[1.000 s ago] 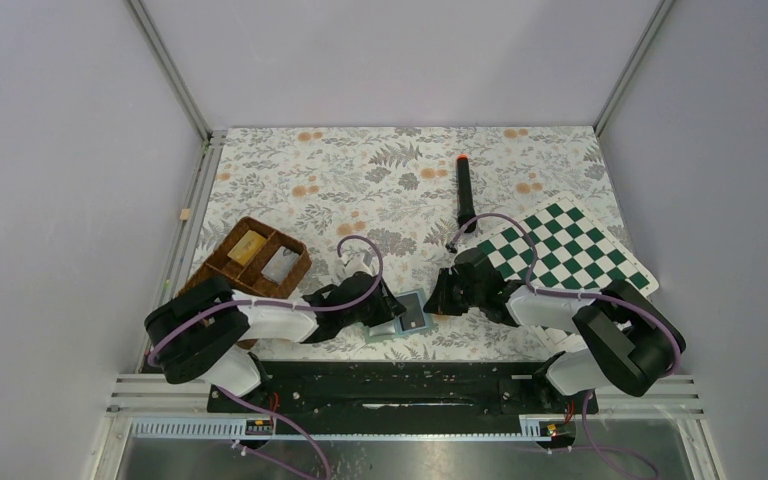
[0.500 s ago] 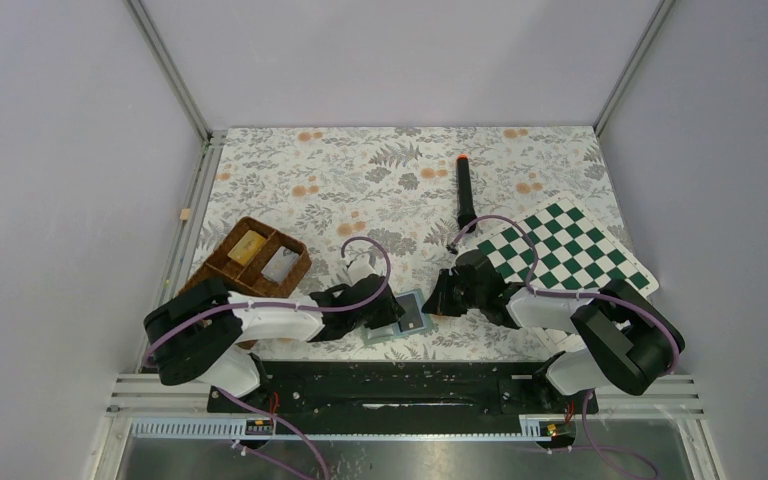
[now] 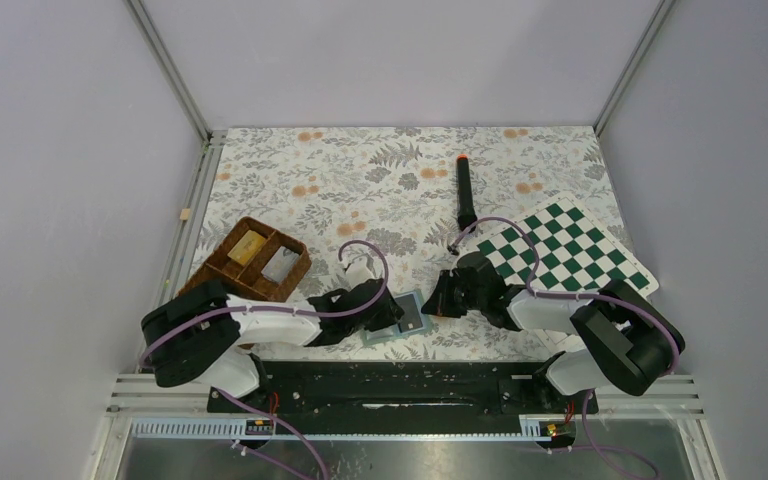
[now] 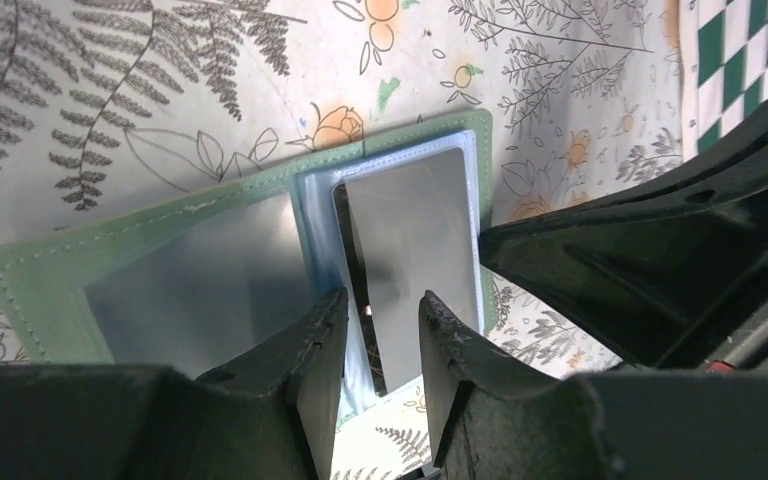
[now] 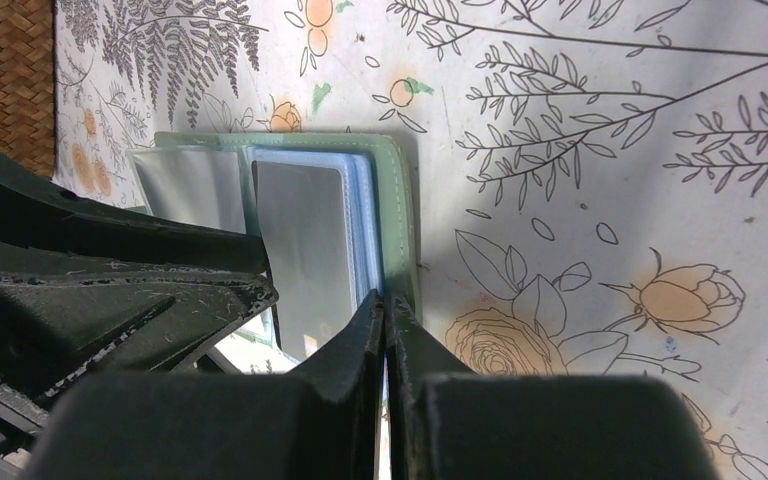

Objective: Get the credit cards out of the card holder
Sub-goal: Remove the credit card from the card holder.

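top view / card holder (image 3: pixel 378 335): lies open and flat on the table (image 3: pixel 360 180), close to the near edge and about midway along it, between the two arms.
top view / left gripper (image 3: pixel 390 313): over the holder's left half; its opening is not readable from up here.
top view / right gripper (image 3: pixel 439 302): at the holder's right edge.
top view / other things: wicker tray (image 3: pixel 255 262) by the left edge, chessboard (image 3: pixel 570 250) by the right edge, black pen (image 3: pixel 465 195) toward the far edge. All are well apart from the work.
left wrist / silvery card (image 4: pixel 415 235): sits in a blue sleeve on the holder's right panel.
left wrist / second card (image 4: pixel 200 290): on the left panel, also still in the holder.
left wrist / left gripper: fingers spread partway, standing either side of the silvery card's left edge, with nothing pinched as far as I can see.
right wrist / right gripper: fingers pressed together, tips on the holder's green right rim just beside the blue sleeves. Whether they pinch the rim or only press on it, I cannot tell.
judgement / stage: early, no card is out yet.
judgement / doing it well: keep the right gripper steady on the rim as an anchor. Close the left fingers on bare card only, clear of the sleeve, then draw low and straight.
judgement / risk: catching the sleeve would drag the whole holder along.
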You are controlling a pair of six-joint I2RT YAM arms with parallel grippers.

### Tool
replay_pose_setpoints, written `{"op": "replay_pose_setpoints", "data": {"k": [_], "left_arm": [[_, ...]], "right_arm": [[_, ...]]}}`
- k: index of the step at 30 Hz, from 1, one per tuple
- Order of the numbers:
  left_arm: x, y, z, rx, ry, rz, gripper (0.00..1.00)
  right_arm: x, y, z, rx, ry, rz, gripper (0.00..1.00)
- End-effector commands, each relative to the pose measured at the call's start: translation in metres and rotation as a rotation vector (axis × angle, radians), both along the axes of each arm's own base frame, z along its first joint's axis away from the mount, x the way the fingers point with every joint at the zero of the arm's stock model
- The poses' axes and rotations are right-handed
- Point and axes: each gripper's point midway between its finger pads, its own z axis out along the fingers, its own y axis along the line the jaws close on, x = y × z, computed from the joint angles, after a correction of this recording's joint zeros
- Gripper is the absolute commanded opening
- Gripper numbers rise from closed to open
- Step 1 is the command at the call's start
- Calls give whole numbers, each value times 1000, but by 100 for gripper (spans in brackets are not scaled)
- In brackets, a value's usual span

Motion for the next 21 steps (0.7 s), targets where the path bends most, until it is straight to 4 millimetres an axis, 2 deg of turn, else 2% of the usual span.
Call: {"op": "replay_pose_setpoints", "data": {"k": [1,3,5,9,15,21], "left_arm": [[-12,1,0,-102,6,-14,33],[-12,-6,20,-199,-41,-40,31],[-11,-11,31,-249,-77,-55,30],[-11,-16,41,-297,-110,-79,29],[-12,-13,34,-272,-92,-71,29],[-9,10,24,-165,-71,-3,30]], "right_arm": [[-31,-11,-21,-40,112,36,3],[-31,-9,-20,-25,110,33,3],[-31,-8,-19,-20,111,33,3],[-31,-6,-18,-9,115,33,3],[-32,-6,-14,5,117,27,3],[-23,-15,18,-26,27,6,16]]}}
